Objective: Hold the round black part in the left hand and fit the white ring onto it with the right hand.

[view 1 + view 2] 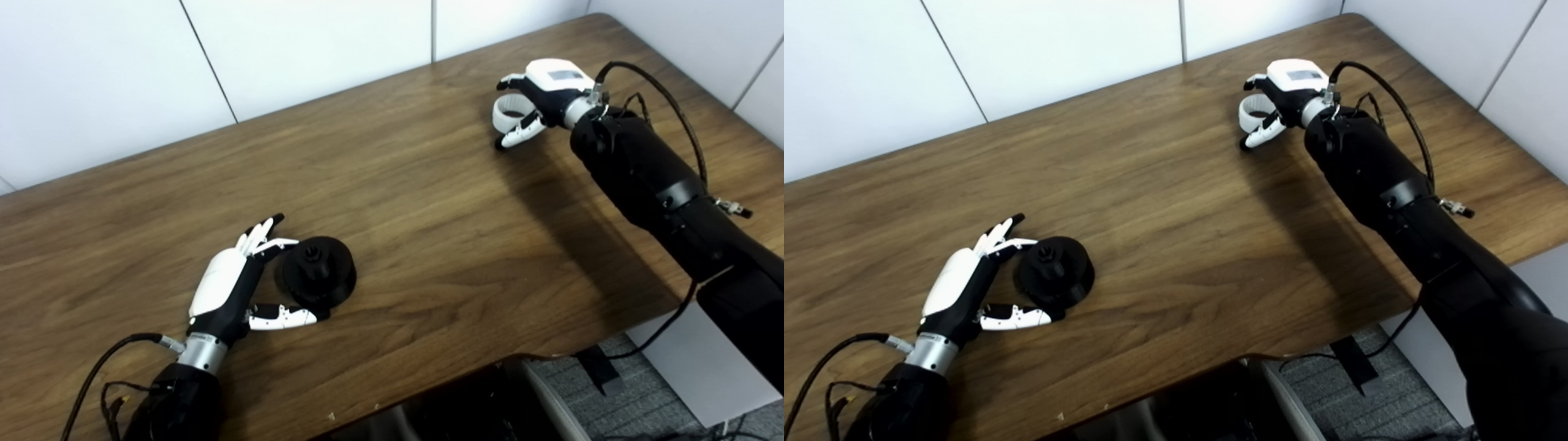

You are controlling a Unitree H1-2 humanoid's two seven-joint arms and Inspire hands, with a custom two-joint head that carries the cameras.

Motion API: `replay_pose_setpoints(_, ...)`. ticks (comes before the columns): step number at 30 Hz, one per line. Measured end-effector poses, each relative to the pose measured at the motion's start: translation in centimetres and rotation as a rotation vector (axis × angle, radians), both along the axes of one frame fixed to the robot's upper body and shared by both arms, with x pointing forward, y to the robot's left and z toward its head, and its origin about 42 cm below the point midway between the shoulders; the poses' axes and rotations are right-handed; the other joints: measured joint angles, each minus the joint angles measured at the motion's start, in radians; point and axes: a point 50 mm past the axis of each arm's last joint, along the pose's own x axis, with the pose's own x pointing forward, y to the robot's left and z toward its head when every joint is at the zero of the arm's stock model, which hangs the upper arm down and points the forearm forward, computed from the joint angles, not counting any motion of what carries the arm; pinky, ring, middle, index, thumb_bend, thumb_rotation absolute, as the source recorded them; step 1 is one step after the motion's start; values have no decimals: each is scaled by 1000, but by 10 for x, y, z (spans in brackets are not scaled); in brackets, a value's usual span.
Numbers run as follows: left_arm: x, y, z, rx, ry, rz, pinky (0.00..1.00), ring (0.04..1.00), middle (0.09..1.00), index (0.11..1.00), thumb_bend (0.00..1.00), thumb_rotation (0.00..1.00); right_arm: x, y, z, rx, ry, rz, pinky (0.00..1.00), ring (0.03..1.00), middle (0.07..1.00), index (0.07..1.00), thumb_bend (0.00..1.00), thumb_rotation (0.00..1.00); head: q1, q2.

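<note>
Fingers (260,236) of the left hand (226,288) are spread, cupped about the round black part (318,269) without clasping it: the thumb reaches along the part's near side and the fingertips lie just beside its left edge. The part sits flat on the wooden table (398,202), a small hub standing up at its middle. Well beyond the part, toward the table's far right corner, the right hand (539,98) is open around the white ring (507,114), thumb beneath and fingers over it, at the table surface.
</note>
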Motion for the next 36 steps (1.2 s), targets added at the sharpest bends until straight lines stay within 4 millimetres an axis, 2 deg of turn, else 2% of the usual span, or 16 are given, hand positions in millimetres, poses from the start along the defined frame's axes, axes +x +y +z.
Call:
replay_pose_setpoints(6,-1,0,1,2,3,-3,1000,1000,1000,692,1000,420,-1,-4,2,-8,3,-5,961,887,857,853,664,301,-5,5)
replay_pose_setpoints(12,-2,0,1,4,8,-8,1000,1000,1000,693,1000,416,-4,-14,5,-34,22,-17,949,883,846,844,667,298,-6,5)
replay_pose_setpoints(26,-2,1,1,5,10,-9,1000,1000,1000,694,1000,426,-6,-15,4,-35,26,-23,937,856,784,803,654,292,-2,14)
replay_pose_setpoints(36,-2,1,1,4,5,-13,1000,1000,1000,691,1000,420,-8,-16,3,-35,26,-26,954,848,776,788,656,305,0,14)
